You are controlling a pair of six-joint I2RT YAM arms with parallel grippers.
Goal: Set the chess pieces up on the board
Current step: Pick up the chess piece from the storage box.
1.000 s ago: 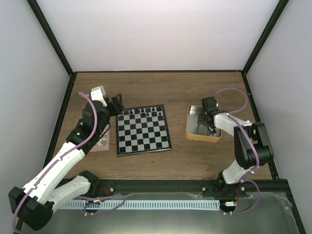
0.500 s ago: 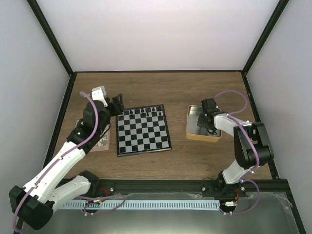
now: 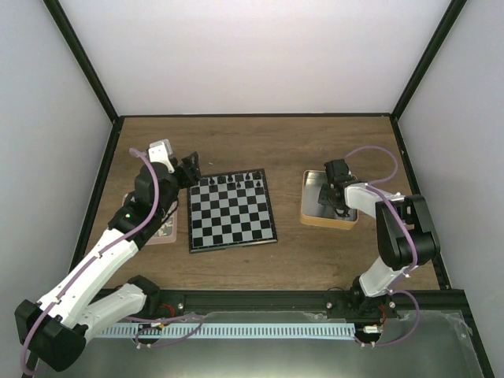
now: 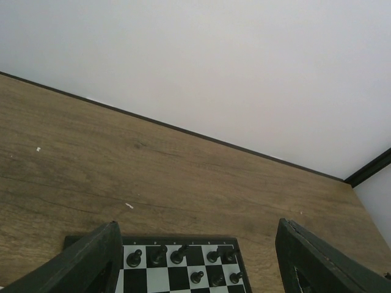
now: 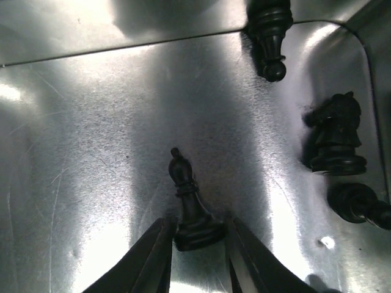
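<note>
Pinches a black bishop (image 5: 186, 195) by its base between the narrowed fingers of the right gripper (image 5: 197, 244), down inside the tin (image 3: 315, 197) just right of the board (image 3: 232, 213). Shows a knight (image 5: 335, 140) loose in the same tin. Holds the left gripper (image 3: 191, 168) wide open at the board's far left corner, near the far-row pieces (image 3: 236, 179).
</note>
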